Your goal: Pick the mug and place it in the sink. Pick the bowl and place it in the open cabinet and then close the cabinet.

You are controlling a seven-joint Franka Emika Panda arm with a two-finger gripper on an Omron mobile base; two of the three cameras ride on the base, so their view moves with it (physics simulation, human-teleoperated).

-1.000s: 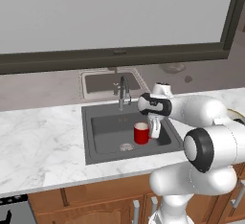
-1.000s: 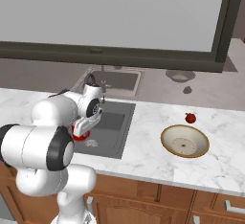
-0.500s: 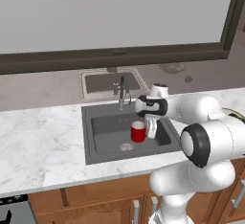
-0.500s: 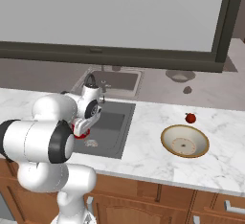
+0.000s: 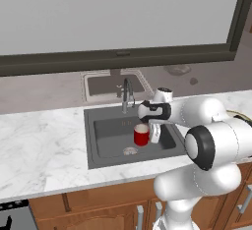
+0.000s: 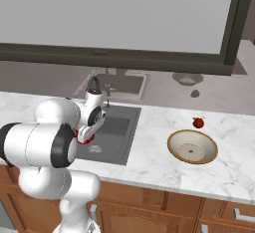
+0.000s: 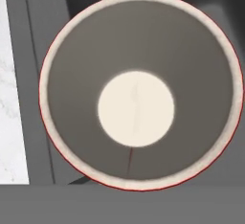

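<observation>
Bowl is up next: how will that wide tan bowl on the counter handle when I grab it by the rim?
The wide shallow tan-brown bowl with a cream inside looks rigid, so it probably won't flex. Its low, broad shape sitting flat on the marble counter suggests it is unlikely to tip or roll. The thin, smooth-looking rim may slip between the fingers, and a one-sided hold could let it tilt.

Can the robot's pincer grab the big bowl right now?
Probably not yet. The pincer is shut on the red mug over the sink, and the bowl sits apart on the counter, nothing covering it.
</observation>
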